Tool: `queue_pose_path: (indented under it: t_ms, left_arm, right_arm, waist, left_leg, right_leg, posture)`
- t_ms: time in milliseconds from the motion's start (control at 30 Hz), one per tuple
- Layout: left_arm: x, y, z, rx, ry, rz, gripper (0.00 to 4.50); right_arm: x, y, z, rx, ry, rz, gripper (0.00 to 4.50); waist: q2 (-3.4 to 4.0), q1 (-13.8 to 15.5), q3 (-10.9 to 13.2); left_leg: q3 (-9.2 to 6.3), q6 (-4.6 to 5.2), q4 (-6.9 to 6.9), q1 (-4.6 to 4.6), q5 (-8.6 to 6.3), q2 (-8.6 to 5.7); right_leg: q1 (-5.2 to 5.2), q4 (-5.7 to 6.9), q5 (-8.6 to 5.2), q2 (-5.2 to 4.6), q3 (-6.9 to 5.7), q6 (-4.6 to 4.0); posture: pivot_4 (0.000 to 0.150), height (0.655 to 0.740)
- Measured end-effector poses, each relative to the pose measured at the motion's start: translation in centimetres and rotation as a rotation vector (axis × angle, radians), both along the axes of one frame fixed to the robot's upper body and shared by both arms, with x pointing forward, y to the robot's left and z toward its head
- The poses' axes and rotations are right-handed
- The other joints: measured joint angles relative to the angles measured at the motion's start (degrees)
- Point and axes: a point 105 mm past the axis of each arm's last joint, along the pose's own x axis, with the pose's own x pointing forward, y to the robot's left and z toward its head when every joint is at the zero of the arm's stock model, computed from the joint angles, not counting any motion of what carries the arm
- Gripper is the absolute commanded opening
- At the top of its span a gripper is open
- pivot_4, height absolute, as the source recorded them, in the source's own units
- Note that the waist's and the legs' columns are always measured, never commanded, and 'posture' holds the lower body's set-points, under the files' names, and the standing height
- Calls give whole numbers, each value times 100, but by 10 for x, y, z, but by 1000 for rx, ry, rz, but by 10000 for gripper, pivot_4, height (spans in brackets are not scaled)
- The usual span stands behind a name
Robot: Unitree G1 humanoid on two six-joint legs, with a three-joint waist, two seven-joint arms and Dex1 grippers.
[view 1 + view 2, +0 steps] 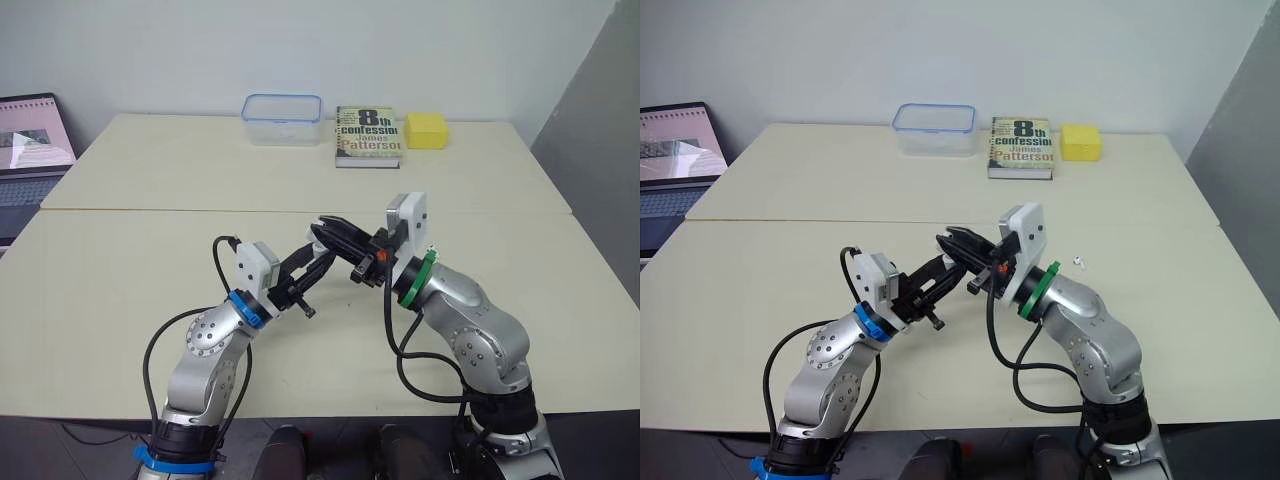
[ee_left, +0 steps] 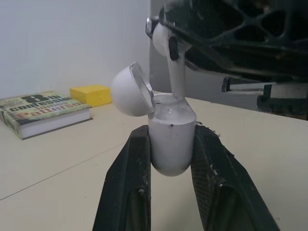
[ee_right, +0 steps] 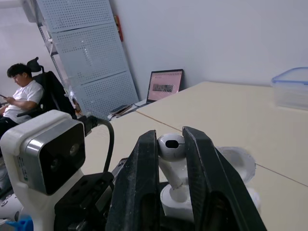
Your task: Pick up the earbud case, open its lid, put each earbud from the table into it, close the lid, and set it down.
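Clamped upright between the two black fingers of the left gripper [image 2: 171, 134], the small white glossy plastic earbud case [image 2: 172, 150] is held over the cream table [image 1: 120, 300], its rounded lid [image 2: 126, 91] hinged back. A white stemmed earbud [image 2: 175, 72] is pinched by the right gripper [image 3: 169, 138] directly above the opening, the stem aligned with the case's long axis and its tip at the well. A straight downward push is judged to be called for. A second small white earbud [image 1: 1078, 262] lies on the table beside the right arm.
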Motion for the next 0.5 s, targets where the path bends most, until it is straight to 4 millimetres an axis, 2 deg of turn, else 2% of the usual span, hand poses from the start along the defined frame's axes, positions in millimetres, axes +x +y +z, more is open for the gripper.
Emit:
queue_pose_path:
  t_ms: [500]
  left_arm:
    - [0, -3, -1, -5, 8, 2, 7496]
  right_arm:
    - [1, 5, -11, -1, -3, -23, 3687]
  waist:
    - [0, -2, 0]
  left_leg:
    - [0, 0, -1, 0, 0, 2]
  right_leg:
    - [-1, -3, 1, 3, 1, -2]
  posture:
    - [1500, 7400]
